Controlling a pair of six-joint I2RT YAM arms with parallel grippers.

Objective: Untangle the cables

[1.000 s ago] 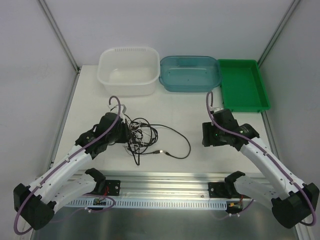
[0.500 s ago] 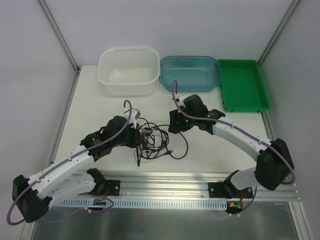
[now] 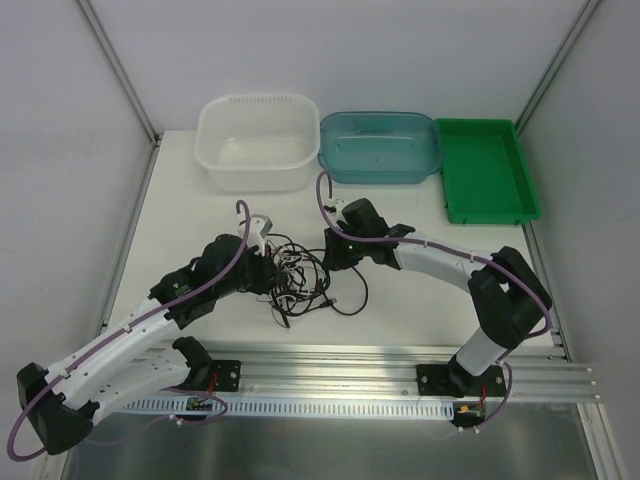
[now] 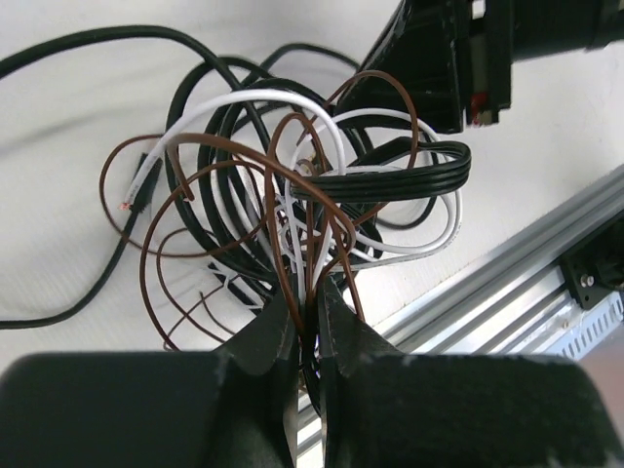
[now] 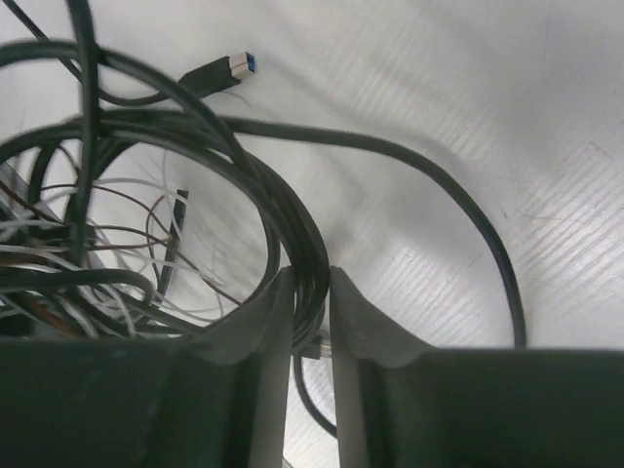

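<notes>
Black cable now pinched in your right end effector, which swung in from counter's right side. Left end effector clenched on brown wires. Tangle sits centre-left, toward front edge. Both sides anchored: you're likely ready to pull apart.

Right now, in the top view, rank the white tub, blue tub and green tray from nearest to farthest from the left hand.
From the left hand, shut on the cables:
1. White tub, far edge, left.
2. Blue tub, far edge, middle.
3. Green tray, far right corner.
</notes>
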